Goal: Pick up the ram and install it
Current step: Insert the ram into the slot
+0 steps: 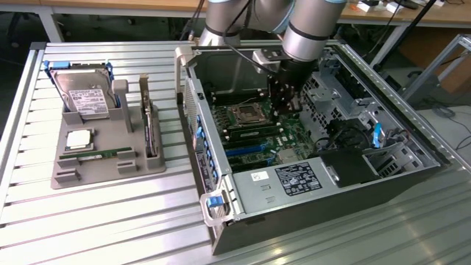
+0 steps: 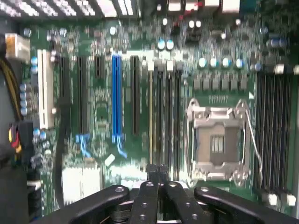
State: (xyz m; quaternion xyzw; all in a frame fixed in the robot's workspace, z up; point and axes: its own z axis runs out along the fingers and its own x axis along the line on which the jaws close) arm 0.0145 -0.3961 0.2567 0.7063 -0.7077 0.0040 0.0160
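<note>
Slatted metal worktop (image 1: pixel 96 221) carries an opened computer case (image 1: pixel 309 182) and a grey parts holder (image 1: pixel 103 160) beside it. Tool (image 2: pixel 158 173) closed, fingers (image 2: pixel 153 176) pressed together with nothing between them, hanging inside the case over the motherboard (image 2: pixel 140 116), near the empty processor socket (image 2: pixel 216 142) and the dark memory slots (image 2: pixel 163 112). Ram (image 1: pixel 99 154), thin green stick, lies in the holder's front groove, toward the worktop's edge at the exterior view's left, well apart from the tool. Judgement: nothing picked yet; a good grasp would take the stick by its long edges, kept level so it seats squarely
</note>
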